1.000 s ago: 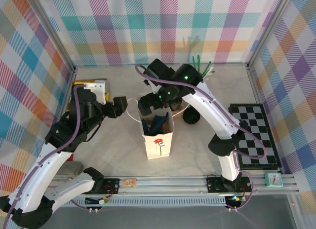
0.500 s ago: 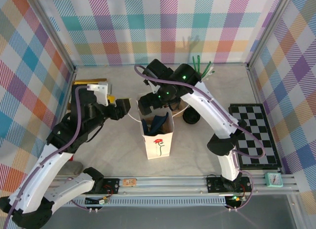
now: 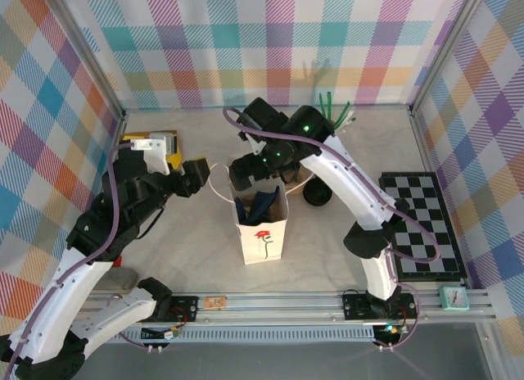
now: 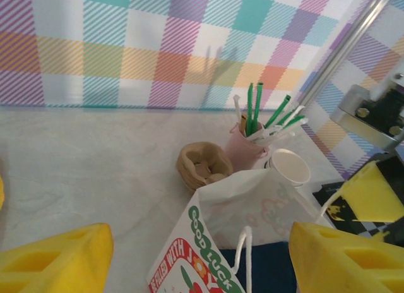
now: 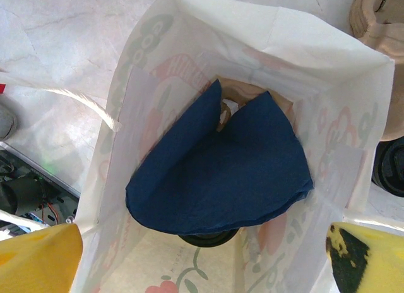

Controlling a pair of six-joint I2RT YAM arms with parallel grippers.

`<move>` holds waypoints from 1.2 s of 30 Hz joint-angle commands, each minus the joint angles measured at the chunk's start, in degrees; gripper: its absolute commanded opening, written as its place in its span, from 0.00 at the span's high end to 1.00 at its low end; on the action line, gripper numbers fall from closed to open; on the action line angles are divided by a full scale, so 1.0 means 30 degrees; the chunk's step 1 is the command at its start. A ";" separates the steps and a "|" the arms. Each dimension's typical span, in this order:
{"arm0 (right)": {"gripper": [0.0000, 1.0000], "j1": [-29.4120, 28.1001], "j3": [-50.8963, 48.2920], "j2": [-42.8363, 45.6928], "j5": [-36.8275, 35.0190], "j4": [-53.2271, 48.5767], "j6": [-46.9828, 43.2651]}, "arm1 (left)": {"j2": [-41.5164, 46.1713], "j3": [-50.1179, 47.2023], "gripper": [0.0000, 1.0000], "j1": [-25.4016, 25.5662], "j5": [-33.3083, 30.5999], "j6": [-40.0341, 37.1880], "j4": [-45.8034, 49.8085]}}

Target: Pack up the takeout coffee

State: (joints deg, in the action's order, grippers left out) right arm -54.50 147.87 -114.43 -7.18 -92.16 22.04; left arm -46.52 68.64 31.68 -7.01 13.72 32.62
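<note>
Black plastic is all that shows of the takeout coffee (image 5: 205, 238): a curved edge of round lid low in the tall white paper bag (image 5: 145, 72), under a folded dark-blue paper napkin (image 5: 221, 179). I take it for the capped cup standing on the bag's floor, though the cup wall itself is hidden.

By my judgement it will handle as a light but delicate thing. The thin paper sides buckle under a hard squeeze, the pressed-on lid can pop, and any tilt risks a spill. The safest hold is gentle, around the wall just under the lid's rim, with the cup kept upright.

The right gripper (image 5: 202, 258) hangs over the bag's mouth, its yellow-padded fingers spread wide to either side and holding nothing. The coffee sits directly below it, deep in the bag and well apart from the fingers. The left gripper (image 4: 202, 261) waits beside the bag's left rim, fingers apart, with the white cord handle (image 4: 243, 249) lying unclamped between them.
</note>
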 commanded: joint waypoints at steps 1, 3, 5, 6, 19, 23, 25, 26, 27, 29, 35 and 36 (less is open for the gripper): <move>0.01 0.0094 0.0697 0.1765 -0.0445 -0.2147 0.0207 | 0.0233 -0.0201 0.26 -0.0160 -0.1039 0.0056 -0.0474; 0.00 0.0459 0.0754 0.2621 -0.0627 -0.1650 0.0202 | 0.0196 -0.0321 0.26 -0.0171 -0.1165 0.0028 -0.0532; 0.01 0.0794 0.0440 0.3688 -0.0976 -0.0970 0.0153 | 0.0243 -0.0434 0.26 -0.0184 -0.1369 -0.0094 -0.0614; 0.01 0.0986 0.0101 0.4346 -0.1181 -0.0449 0.0041 | 0.0241 -0.0489 0.26 -0.0176 -0.1575 -0.0162 -0.0608; 0.01 0.6673 -0.8780 1.2648 -0.3230 0.5108 0.0150 | 0.0522 -0.0912 0.21 -0.0189 -0.6126 -0.0935 -0.0579; 0.01 0.7855 -1.2302 1.4517 -0.2255 0.7445 -0.0200 | 0.1000 -0.2264 0.20 -0.0189 -0.7111 -0.1232 -0.1886; 0.01 0.8141 -1.4045 1.5384 -0.2449 0.8666 -0.0238 | 0.1064 -0.2772 0.20 -0.0189 -0.8089 -0.1352 -0.1966; 0.01 0.8317 -1.4681 1.5662 -0.2807 0.9007 -0.0210 | 0.1086 -0.3023 0.19 -0.0191 -0.8474 -0.1475 -0.1991; 0.01 0.8546 -1.5307 1.5899 -0.3346 0.9228 -0.0114 | 0.1153 -0.3333 0.19 -0.0189 -0.8939 -0.1617 -0.2123; 0.01 0.8998 -1.6442 1.6347 -0.4094 0.9722 -0.0161 | 0.1303 -0.3787 0.19 -0.0189 -0.9728 -0.1855 -0.2291; 0.01 0.9262 -2.0882 1.8310 -0.5219 1.3083 -0.1802 | 0.2237 -0.5411 0.18 -0.0189 -1.1051 -0.2856 -0.3692; 0.01 0.9261 -2.1846 1.8800 -0.5944 1.3884 -0.2102 | 0.2266 -0.5578 0.18 -0.0189 -1.1266 -0.2901 -0.3768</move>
State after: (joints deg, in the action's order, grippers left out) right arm -26.89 86.52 -61.06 -20.08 -59.13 19.11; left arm -41.04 53.08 31.66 -36.40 7.27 25.41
